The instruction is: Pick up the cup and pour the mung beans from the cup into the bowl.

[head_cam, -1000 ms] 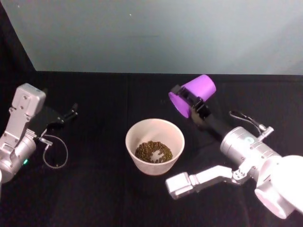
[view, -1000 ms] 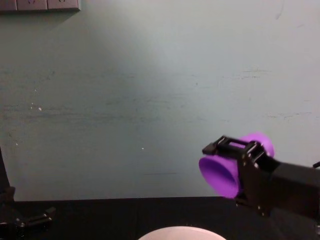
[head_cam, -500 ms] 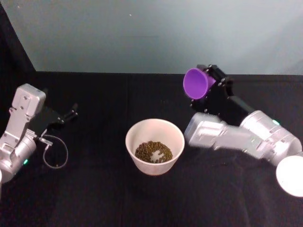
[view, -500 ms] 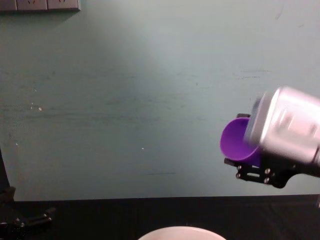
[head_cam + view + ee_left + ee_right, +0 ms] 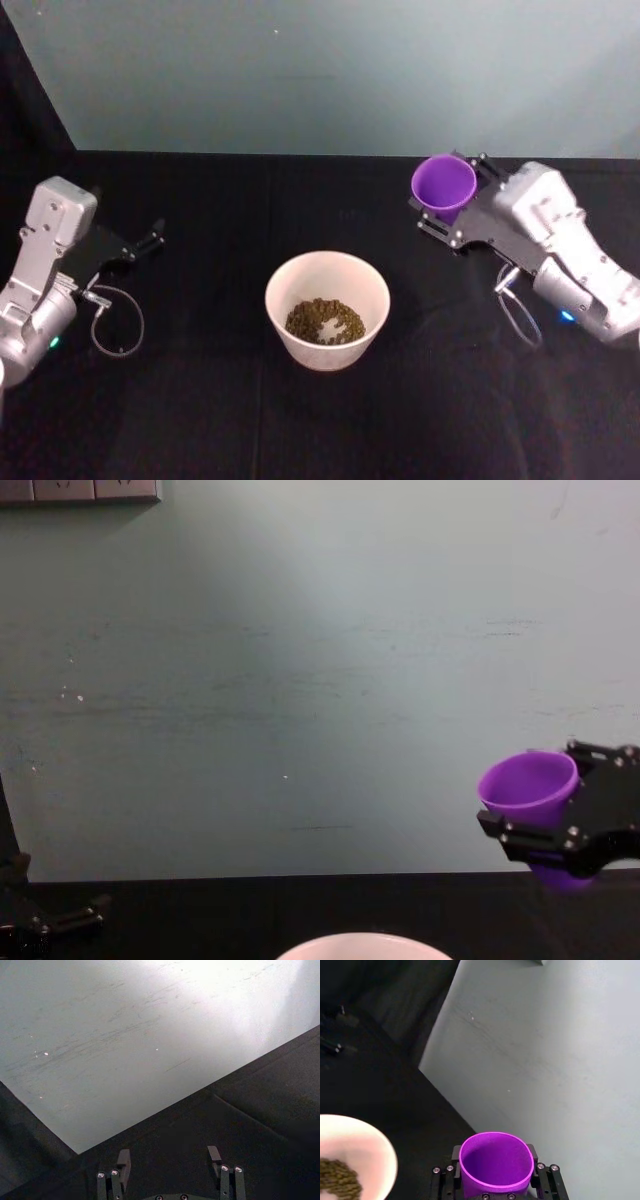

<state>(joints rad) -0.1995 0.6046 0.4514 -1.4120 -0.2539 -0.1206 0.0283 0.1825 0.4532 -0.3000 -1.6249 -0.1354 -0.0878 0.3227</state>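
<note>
I saw the cup (image 5: pixel 444 183), small and bright purple, held upright with its open mouth facing up; it hung in the air above the far right part of the table (image 5: pixel 200 420), beyond and to the right of the bowl (image 5: pixel 283 340), well apart from it; in the right wrist view the cup (image 5: pixel 495 1162) showed a smooth plain purple inside; in the chest view the cup (image 5: pixel 530 785) stood mostly against the pale wall, its bottom reaching just below the line of the table's edge. The right tool (image 5: pixel 450 190) was pinching the cup from both sides, its black fingers (image 5: pixel 545 1172) pressed to the cup's wall just below the rim; the right arm reached in from the right side of the table.

The bowl, wide and pinkish-white, sat on the black table near the middle, in front of me; a heap of green-brown mung beans (image 5: pixel 324 321) lay in its bottom; from the right wrist view I saw part of its rim (image 5: pixel 380 1150) and some beans (image 5: pixel 337 1182); the chest view caught the top of its rim (image 5: pixel 362 942).

The left tool (image 5: pixel 150 238) rested idle at the table's left side, far from the bowl; its fingers (image 5: pixel 123 1160) were spread apart over bare black cloth.
</note>
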